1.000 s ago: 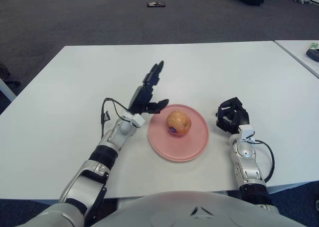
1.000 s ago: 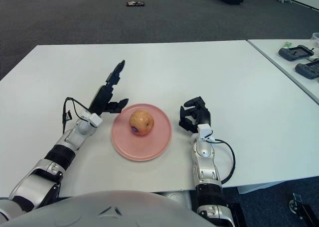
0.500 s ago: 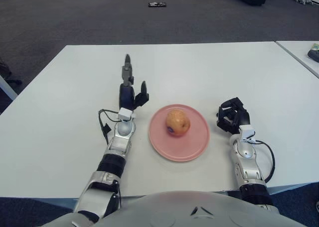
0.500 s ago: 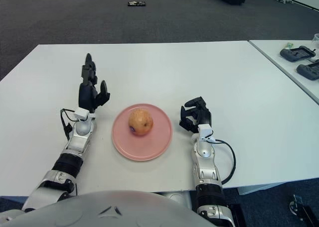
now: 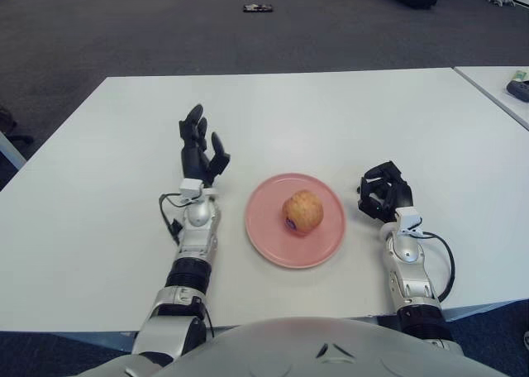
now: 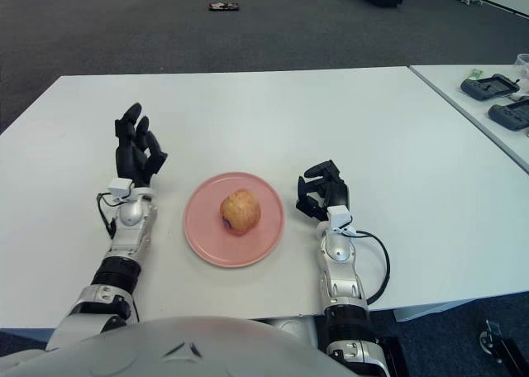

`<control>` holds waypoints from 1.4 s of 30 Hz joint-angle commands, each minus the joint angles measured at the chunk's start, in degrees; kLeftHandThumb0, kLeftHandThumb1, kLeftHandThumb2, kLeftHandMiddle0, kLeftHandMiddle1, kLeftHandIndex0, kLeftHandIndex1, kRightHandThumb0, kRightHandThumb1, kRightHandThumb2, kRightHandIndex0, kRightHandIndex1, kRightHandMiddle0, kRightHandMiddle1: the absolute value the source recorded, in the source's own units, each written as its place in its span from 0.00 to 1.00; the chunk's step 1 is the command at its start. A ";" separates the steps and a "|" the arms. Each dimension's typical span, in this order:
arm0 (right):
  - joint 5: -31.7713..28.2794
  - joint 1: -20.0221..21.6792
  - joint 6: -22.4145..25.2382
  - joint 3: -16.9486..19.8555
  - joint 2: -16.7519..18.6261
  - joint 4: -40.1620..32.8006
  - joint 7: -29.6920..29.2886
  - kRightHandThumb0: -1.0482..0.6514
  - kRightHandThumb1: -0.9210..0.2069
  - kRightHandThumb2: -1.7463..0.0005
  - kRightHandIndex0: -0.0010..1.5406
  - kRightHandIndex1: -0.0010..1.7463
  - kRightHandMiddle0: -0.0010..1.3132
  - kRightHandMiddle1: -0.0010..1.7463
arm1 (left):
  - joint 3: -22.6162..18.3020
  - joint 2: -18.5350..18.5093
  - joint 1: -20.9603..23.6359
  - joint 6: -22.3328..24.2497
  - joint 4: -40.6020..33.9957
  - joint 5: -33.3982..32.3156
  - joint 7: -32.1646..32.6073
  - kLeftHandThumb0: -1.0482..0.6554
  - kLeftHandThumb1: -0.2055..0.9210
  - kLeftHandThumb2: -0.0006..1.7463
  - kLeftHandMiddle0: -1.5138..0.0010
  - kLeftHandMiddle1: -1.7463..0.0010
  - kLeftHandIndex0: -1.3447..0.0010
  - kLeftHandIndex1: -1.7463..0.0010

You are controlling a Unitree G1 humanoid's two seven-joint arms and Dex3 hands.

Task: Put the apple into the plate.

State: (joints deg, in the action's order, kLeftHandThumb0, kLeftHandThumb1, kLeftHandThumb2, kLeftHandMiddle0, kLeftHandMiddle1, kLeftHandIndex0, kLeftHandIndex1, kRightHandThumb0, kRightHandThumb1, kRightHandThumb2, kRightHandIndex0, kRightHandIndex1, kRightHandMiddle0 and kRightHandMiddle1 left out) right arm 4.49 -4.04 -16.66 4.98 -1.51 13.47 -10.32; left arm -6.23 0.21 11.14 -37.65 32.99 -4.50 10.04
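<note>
A yellow-red apple [image 5: 302,211] with a small sticker sits in the middle of the pink plate [image 5: 266,231] on the white table. My left hand [image 5: 201,150] is to the left of the plate, clear of it, fingers spread and pointing up, holding nothing. My right hand [image 5: 381,192] shows to the right of the plate with its fingers curled and nothing in them.
The white table [image 5: 331,112] stretches wide around the plate. A second table [image 6: 488,104] at the far right carries dark devices [image 6: 492,87]. A small dark object [image 5: 258,8] lies on the grey carpet far behind.
My left hand has moved further left of the plate, fingers less stretched. The apple shifted slightly right on the plate. The right hand has not moved.
</note>
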 commanded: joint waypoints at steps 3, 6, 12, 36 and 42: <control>0.31 0.02 1.30 0.02 -0.30 0.11 0.27 0.38 0.30 0.43 0.37 0.83 0.31 1.00 | -2.04 -0.23 0.85 0.33 2.47 -1.22 -1.03 0.20 0.96 0.58 0.96 0.14 1.00 0.04; 0.21 0.02 1.43 0.06 -0.21 0.02 0.35 0.38 0.30 0.43 0.37 0.83 0.31 1.00 | -2.97 0.57 0.88 0.02 3.49 -1.12 0.19 0.31 0.90 0.49 0.85 0.11 0.87 0.01; -0.22 0.00 0.69 0.16 -0.06 0.22 0.69 0.38 0.30 0.43 0.37 0.83 0.31 1.00 | -3.67 1.93 1.75 -2.06 6.01 -3.16 -2.75 0.37 0.75 0.53 0.67 0.03 0.73 0.00; -0.64 0.45 -1.47 0.21 0.19 1.57 0.64 0.38 0.31 0.42 0.36 0.84 0.31 1.00 | -0.90 -2.52 -0.83 5.43 8.41 0.30 -12.24 0.35 0.55 0.69 0.35 0.00 0.60 0.00; -0.49 0.37 -0.71 0.12 0.33 1.13 0.34 0.38 0.31 0.43 0.35 0.83 0.31 1.00 | -0.70 -2.07 -2.05 6.82 8.22 0.21 -13.10 0.35 0.55 0.69 0.35 0.00 0.60 0.00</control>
State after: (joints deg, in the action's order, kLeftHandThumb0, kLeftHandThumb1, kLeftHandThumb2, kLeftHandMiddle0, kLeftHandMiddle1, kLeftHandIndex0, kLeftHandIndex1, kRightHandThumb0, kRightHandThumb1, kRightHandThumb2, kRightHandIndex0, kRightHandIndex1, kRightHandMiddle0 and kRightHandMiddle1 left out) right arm 3.84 -3.95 -17.97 5.05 -1.49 14.35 -9.73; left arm -7.29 -2.05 11.11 -32.69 40.46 -4.31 -2.55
